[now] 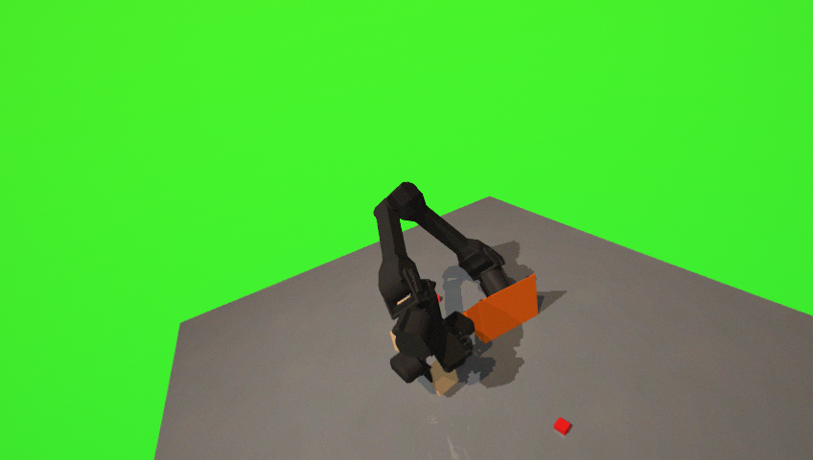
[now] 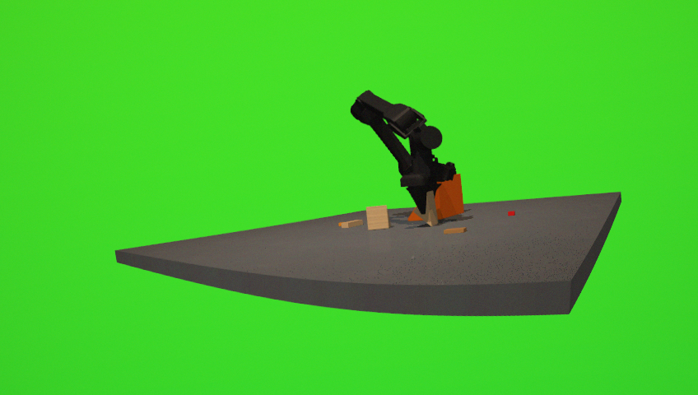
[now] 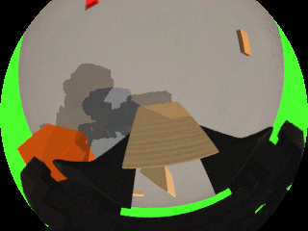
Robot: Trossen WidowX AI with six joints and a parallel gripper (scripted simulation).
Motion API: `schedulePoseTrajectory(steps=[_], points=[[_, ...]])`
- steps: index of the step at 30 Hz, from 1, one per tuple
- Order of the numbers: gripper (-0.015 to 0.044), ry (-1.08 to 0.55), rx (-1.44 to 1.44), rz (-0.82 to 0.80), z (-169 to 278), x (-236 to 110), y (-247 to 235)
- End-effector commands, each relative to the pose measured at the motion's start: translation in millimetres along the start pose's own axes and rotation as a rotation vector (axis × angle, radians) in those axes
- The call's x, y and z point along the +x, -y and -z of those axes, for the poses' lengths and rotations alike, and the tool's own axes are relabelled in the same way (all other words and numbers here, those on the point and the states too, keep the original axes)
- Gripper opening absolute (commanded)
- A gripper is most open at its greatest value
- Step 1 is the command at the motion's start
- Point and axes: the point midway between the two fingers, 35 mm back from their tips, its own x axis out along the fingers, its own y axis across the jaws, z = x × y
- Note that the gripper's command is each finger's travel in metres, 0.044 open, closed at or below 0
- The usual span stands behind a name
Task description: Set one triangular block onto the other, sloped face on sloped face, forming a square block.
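Note:
My gripper (image 1: pixel 438 370) (image 2: pixel 424 210) (image 3: pixel 166 137) is shut on one pale wooden triangular block (image 1: pixel 443 374) (image 2: pixel 430 210) (image 3: pixel 168 140), with a finger on each side. This block looks tilted, its lower end low over the table; I cannot tell if it touches. The other triangular block (image 1: pixel 394 341) (image 2: pixel 377 217) (image 3: pixel 168 182) stands on the table, apart from the held one. It is left of my gripper in the exterior view, mostly hidden behind the arm in the top view, and shows below the held block in the wrist view.
A large orange wedge (image 1: pixel 507 313) (image 2: pixel 450 197) (image 3: pixel 58 144) stands close beside my gripper. A red cube (image 1: pixel 562 425) (image 2: pixel 511 213) (image 3: pixel 91 3) and a small wooden plank (image 2: pixel 454 230) (image 3: pixel 244 42) lie farther off. Another plank (image 2: pixel 352 223) lies beyond the standing block.

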Motion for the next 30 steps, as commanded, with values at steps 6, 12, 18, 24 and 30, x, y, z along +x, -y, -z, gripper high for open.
schedulePoseTrajectory(steps=[6, 12, 18, 24, 30], points=[[0.0000, -0.254, 0.002, 0.014, -18.4, -4.8, 1.1], [0.0000, -0.410, 0.004, 0.015, -29.5, -4.9, 0.9], [0.0000, -0.537, 0.004, 0.017, -40.2, -3.6, 0.7], [0.0079, -0.507, 0.000, 0.007, -38.2, -2.5, -0.9], [0.0236, -0.507, 0.000, 0.007, -38.2, -2.5, -0.9]])
